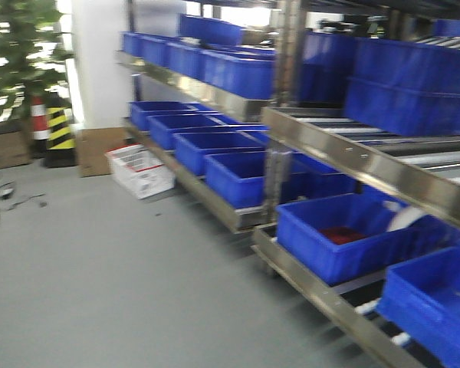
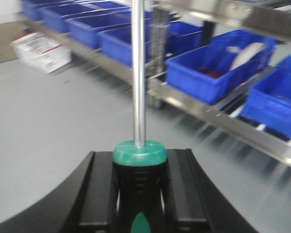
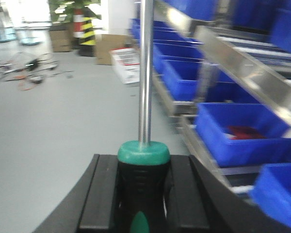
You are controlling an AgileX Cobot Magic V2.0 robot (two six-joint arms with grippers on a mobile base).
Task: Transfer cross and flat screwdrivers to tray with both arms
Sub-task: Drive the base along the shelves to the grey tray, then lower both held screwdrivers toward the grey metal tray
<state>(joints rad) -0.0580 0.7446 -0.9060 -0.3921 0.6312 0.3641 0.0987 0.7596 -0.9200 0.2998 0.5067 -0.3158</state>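
My left gripper [image 2: 139,182] is shut on a screwdriver [image 2: 138,97] with a black and green handle; its steel shaft runs straight up out of the frame, tip hidden. My right gripper [image 3: 143,187] is shut on a second, matching screwdriver [image 3: 145,87], shaft also pointing up and out of view. I cannot tell which is cross and which is flat. Both are held in the air above the grey floor, facing the shelving. No tray shows in any view. Neither gripper shows in the front view.
Steel racks [image 1: 353,146] with several blue bins [image 1: 345,234] run along the right. A white crate [image 1: 142,170], cardboard boxes [image 1: 100,149], a striped post [image 1: 60,126] and a plant [image 1: 19,54] stand at the far left. Cables [image 3: 31,68] lie on the floor.
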